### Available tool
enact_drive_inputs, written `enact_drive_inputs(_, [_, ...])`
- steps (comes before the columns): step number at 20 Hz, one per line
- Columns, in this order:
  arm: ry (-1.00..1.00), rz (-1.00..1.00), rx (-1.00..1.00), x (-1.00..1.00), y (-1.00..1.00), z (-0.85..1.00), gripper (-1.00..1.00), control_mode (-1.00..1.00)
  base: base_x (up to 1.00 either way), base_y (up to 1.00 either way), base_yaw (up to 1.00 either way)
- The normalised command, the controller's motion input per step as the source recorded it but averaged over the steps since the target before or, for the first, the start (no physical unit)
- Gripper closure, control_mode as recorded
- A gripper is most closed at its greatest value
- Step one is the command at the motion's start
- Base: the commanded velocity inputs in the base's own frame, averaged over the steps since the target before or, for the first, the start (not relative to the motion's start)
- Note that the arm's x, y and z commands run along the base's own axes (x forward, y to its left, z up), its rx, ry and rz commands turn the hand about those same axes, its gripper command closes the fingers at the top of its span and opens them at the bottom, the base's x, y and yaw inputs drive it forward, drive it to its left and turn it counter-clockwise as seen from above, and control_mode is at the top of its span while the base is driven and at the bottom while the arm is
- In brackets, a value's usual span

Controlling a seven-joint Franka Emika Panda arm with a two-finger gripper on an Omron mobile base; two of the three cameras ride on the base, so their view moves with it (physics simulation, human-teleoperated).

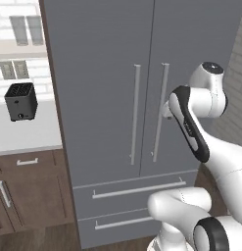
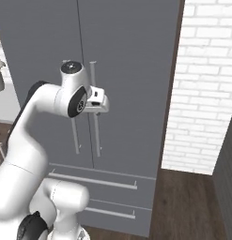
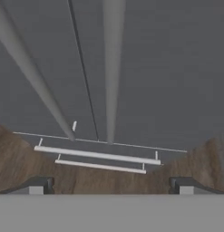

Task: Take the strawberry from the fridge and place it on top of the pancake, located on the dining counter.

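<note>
Pretty much at square one here. The end effector (image 3: 111,185) is wide open with nothing in it, hanging close in front of the fridge (image 1: 108,59), looking down along the right door's handle (image 1: 160,112). Both doors are shut, drawers too. So the strawberry is presumably inside, can't see it. Everything's left: open a door, grab the berry, carry it to the pancake.
</note>
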Motion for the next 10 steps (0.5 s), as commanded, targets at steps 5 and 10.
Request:
enact_drive_inputs(5, [-0.04, 0.0, 0.0, 0.4, 0.11, 0.0, -1.0, -1.0, 0.0, 0.0, 0.0])
enact_drive_inputs(10, [-0.02, 0.0, 0.0, 0.36, 0.15, 0.0, -1.0, -1.0, 0.0, 0.0, 0.0])
